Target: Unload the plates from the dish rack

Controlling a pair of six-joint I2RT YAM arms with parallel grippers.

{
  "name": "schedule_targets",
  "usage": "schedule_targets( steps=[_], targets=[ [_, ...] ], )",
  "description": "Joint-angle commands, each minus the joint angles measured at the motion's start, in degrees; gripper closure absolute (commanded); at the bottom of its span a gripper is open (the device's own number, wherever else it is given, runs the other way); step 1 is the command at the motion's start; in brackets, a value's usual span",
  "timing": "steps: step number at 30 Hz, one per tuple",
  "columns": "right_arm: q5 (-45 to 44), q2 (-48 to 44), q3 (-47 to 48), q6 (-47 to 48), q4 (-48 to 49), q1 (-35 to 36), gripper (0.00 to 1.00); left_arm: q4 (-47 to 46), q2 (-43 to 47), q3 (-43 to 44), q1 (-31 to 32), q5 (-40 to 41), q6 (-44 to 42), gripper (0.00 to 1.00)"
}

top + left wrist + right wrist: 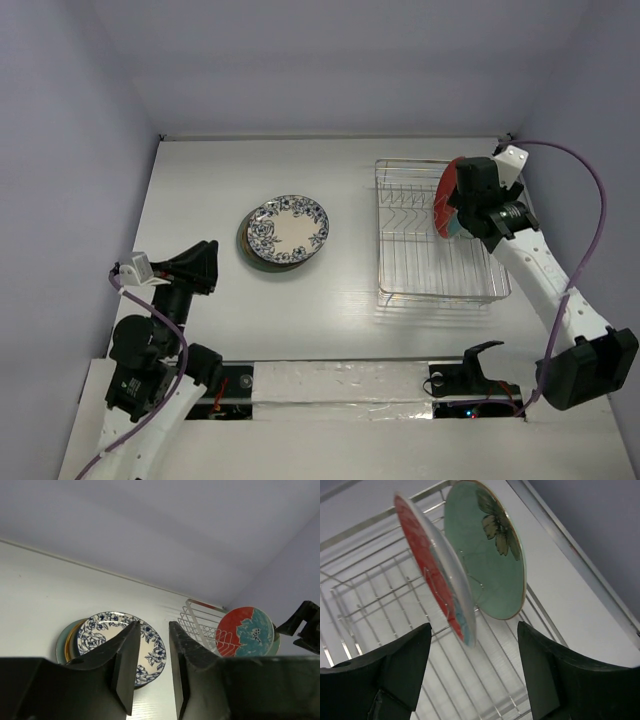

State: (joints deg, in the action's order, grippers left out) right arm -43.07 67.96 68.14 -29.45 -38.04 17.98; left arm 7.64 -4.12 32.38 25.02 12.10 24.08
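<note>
Red plate (427, 565) seems centred between the open jaws of your right gripper (473, 630), so close squarely on its rim, avoiding the green plate (490, 560); left gripper (153, 630) narrowly parted, empty.

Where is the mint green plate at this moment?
Right wrist view: the mint green plate stands upright in the dish rack on the table's right side, just behind the red plate, beyond the open right claw.
</note>
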Motion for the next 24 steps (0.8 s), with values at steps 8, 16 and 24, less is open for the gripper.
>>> schedule_targets(
  steps=[8,16,24],
  targets=[
    [5.8,10.5,4.6,10.1,3.5,-5.8,0.41,-1.1,3.0,0.3,2.2,-0.2,0.0,0.69],
    [4.7,16.2,7.9,14.5,4.3,-6.9,0.54,-1.2,3.5,0.2,2.2,-0.2,0.1,0.67],
    [3.3,19.4,9.6,17.5,4.4,-6.9,0.76,-1.2,3.9,0.2,2.2,-0.2,0.1,0.65]
  ],
)
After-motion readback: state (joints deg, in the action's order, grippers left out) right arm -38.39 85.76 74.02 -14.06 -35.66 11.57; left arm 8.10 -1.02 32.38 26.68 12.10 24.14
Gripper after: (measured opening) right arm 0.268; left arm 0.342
